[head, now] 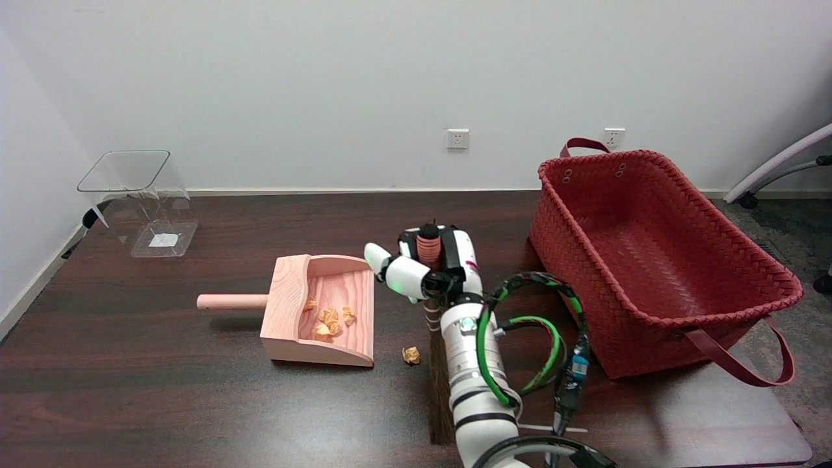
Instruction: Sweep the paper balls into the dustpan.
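Note:
A pink wooden dustpan (305, 273) lies on the dark table with its handle to the left and its open mouth to the right. Several crumpled yellow paper balls (329, 320) lie inside it. One loose paper ball (411, 355) rests on the table just right of the dustpan's front corner. My right hand (430, 265) grips the reddish ribbed handle of a small broom (439, 390) upright. The bristles stand on the table right beside the loose ball, mostly hidden behind my forearm.
A large red woven basket (656, 250) with straps stands on the right. A clear plastic bin (140, 201) sits at the back left. The table's front edge runs close below my arm.

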Tool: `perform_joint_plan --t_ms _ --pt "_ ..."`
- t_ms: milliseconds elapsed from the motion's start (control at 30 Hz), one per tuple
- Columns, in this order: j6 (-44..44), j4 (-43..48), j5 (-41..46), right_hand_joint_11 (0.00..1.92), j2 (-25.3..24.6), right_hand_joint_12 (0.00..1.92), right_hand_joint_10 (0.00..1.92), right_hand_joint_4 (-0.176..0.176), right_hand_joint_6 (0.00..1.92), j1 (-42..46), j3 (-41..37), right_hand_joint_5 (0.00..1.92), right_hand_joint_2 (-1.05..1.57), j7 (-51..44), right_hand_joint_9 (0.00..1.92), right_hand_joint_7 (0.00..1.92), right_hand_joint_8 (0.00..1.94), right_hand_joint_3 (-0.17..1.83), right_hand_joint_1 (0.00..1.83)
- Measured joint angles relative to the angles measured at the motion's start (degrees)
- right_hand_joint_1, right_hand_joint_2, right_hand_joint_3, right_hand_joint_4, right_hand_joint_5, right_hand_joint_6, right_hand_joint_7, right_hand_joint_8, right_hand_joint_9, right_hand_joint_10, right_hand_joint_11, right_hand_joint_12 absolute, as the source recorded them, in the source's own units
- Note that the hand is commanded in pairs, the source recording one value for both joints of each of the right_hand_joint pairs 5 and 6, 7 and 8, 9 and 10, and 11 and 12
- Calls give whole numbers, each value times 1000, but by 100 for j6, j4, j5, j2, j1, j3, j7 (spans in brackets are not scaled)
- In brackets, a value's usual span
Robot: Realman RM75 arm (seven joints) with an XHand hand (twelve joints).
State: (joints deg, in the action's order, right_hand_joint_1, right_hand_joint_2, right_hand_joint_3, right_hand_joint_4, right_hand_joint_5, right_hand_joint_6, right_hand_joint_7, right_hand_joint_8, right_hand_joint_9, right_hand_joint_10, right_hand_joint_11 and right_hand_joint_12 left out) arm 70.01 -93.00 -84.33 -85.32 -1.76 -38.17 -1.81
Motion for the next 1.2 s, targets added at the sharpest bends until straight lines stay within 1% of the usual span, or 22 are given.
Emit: perform_joint_plan --t_ms 133,433,1200 --pt "30 174 19 1920 -48 1920 1920 0 1920 -233 72 1920 1298 113 1920 1920 1920 382 1116" --pt "23 489 349 1920 -93 1920 1920 0 1920 -705 167 1920 1290 413 1920 1920 1920 388 1120" --pt "-626 1214 1357 1920 -189 1920 1920 0 1920 -1705 242 1920 1248 841 1920 1920 1920 420 1138"
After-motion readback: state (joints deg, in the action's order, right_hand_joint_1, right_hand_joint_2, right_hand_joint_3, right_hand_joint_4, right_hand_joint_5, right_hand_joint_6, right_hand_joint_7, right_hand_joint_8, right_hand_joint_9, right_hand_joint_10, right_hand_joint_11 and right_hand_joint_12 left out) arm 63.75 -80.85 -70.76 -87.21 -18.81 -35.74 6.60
